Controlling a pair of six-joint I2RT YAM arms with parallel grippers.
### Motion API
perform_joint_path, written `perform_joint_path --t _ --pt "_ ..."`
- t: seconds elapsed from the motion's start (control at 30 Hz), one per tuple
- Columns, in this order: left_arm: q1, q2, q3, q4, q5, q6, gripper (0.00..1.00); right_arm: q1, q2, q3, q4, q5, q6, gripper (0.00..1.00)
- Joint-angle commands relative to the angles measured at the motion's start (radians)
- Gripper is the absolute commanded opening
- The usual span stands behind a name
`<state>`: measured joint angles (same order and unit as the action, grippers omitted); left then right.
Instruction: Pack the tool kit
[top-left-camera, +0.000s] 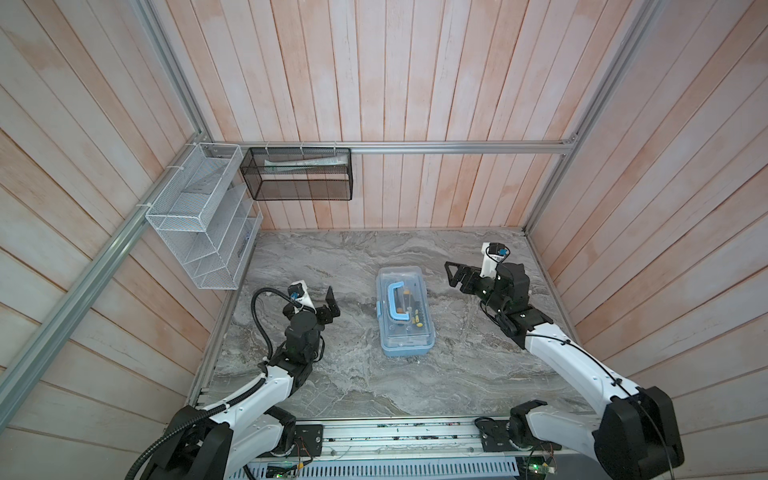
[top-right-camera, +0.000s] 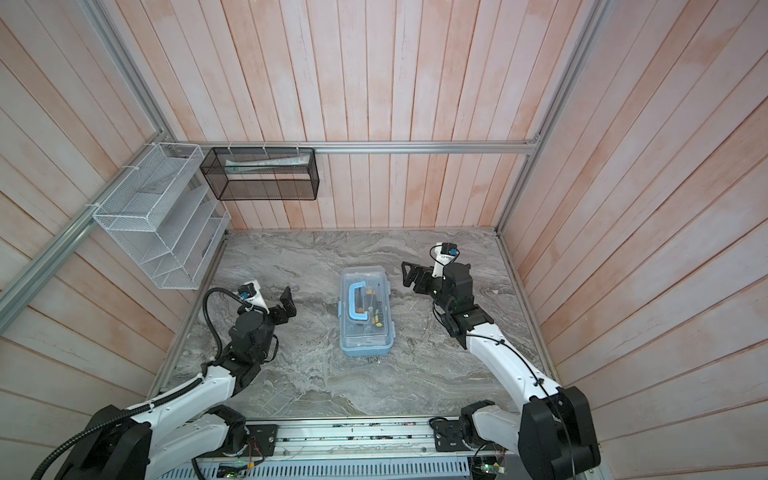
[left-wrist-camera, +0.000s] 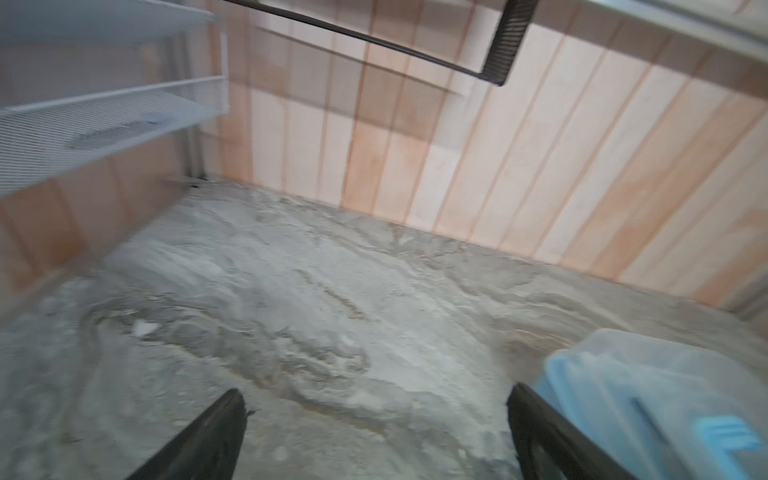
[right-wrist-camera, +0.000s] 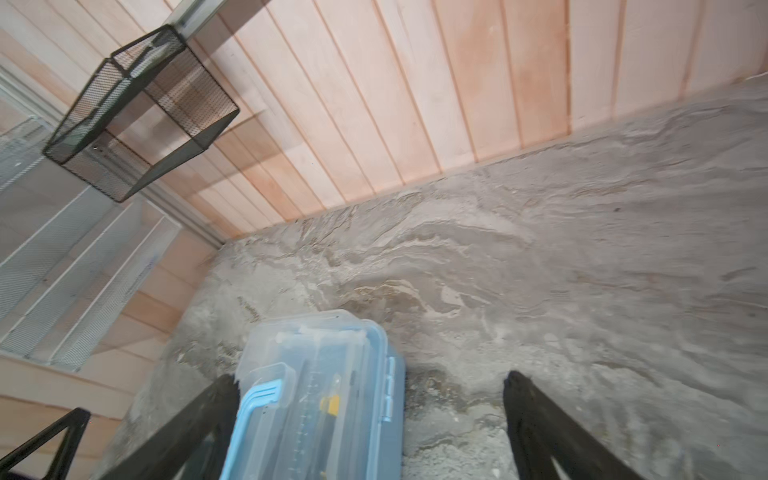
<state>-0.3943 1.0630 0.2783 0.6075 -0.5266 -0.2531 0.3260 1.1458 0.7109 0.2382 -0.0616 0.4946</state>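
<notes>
**A:** Where is the toolbox (top-left-camera: 409, 336)?

**B:** It sits mid-table on the marble tabletop (top-left-camera: 457, 374), between the two arms. The clear lid is down on the blue base, and the carry handle (top-left-camera: 392, 301) is folded flat on the lid. Tools (right-wrist-camera: 330, 405) show through the lid, one with yellow on it.

**A:** How will it handle?

**B:** I judge it to be a rigid plastic shell, moderately heavy with metal tools inside, and the load is likely to shift or rattle if it is tipped. The lid looks smooth, so it is probably slippery under hard pads. Recommended hold: the carry handle once it is raised, or the two long side walls of the base, one gripper per side. Avoid squeezing the lid alone, since it may flex.

**A:** What is the state of the left gripper (left-wrist-camera: 374, 395)?

**B:** Its fingers are spread wide with nothing between them. It is well apart from the box and contacts nothing.

**A:** And the right gripper (right-wrist-camera: 371, 379)?

**B:** The same: fully spread and empty. It hangs near the box's far corner, and both top views show a gap between them.
</notes>
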Motion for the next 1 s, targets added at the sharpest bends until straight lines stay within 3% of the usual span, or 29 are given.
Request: perform_joint_path --t 0.0,0.1,0.23,0.27,0.53,0.6,0.67,0.77,0.87,0.97 --pt "0.066 0.005 -0.023 0.168 -0.177 0.167 1.0 0.02 -0.062 -0.104 0.111 0.206 -0.102 0.98" --pt "0.197 0.133 -0.065 0.339 -0.122 0.155 1.0 0.044 -0.099 -0.231 0.3 0.312 -0.146 0.98" --pt "0.281 0.328 -0.076 0.539 -0.063 0.157 1.0 0.061 -0.106 -0.252 0.299 0.329 -0.246 0.98" --pt "0.296 0.359 -0.078 0.577 -0.003 0.163 1.0 0.07 -0.112 -0.261 0.301 0.348 -0.271 0.98" --pt "0.399 0.447 -0.013 0.502 0.355 0.182 1.0 0.065 -0.118 -0.357 0.398 0.538 -0.392 0.98" --pt "0.393 0.5 -0.022 0.598 0.35 0.2 1.0 0.037 -0.095 -0.37 0.451 0.587 -0.419 0.98" --pt "0.393 0.471 -0.001 0.506 0.363 0.192 1.0 -0.01 -0.064 -0.383 0.508 0.592 -0.425 0.98" --pt "0.394 0.485 -0.012 0.549 0.353 0.194 1.0 -0.078 0.025 -0.384 0.584 0.567 -0.451 0.98" --pt "0.394 0.483 -0.011 0.544 0.354 0.193 1.0 -0.11 0.147 -0.354 0.584 0.632 -0.484 0.98" --pt "0.394 0.477 -0.008 0.528 0.354 0.193 1.0 -0.147 0.254 -0.424 0.788 0.637 -0.496 0.98"
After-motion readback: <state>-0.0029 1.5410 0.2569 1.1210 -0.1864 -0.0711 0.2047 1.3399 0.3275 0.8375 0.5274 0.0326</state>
